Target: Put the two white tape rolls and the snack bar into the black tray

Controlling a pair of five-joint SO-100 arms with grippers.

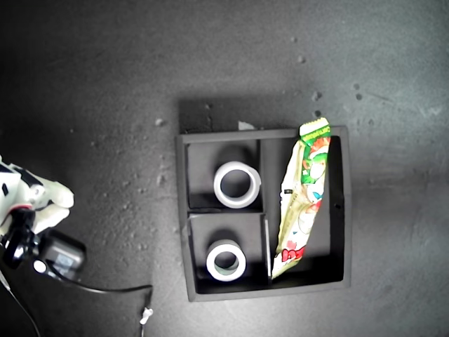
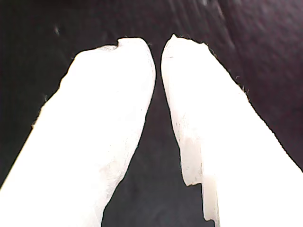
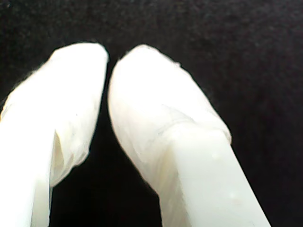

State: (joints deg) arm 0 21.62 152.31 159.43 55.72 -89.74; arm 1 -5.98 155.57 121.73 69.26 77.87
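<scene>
Presently, my first gripper (image 2: 158, 45) shows its two white fingers (image 2: 104, 123) drawn almost together at the tips, a thin dark slit between them, and nothing held; only dark matte surface lies beneath. My second gripper (image 3: 109, 59) reads the same: tips nearly touching, nothing between them, black surface below.

In the exterior view one arm (image 1: 31, 217) sits at the view's left edge, its white fingertips pointing toward the black tray (image 1: 184, 210) and well apart from it. The wrist views do not show which arm this is. A black cable (image 1: 105, 286) trails from it across the table (image 1: 105, 84).

All task items lie away from both grippers, inside the tray. One white tape roll (image 1: 237, 184) sits in the small compartment at the exterior view's upper side. The second white tape roll (image 1: 226, 260), with a greenish-grey core, sits in the small compartment below it. The snack bar (image 1: 303, 203) lies lengthwise and slightly slanted in the long compartment, its upper green crimped end resting over the tray's far rim.
</scene>
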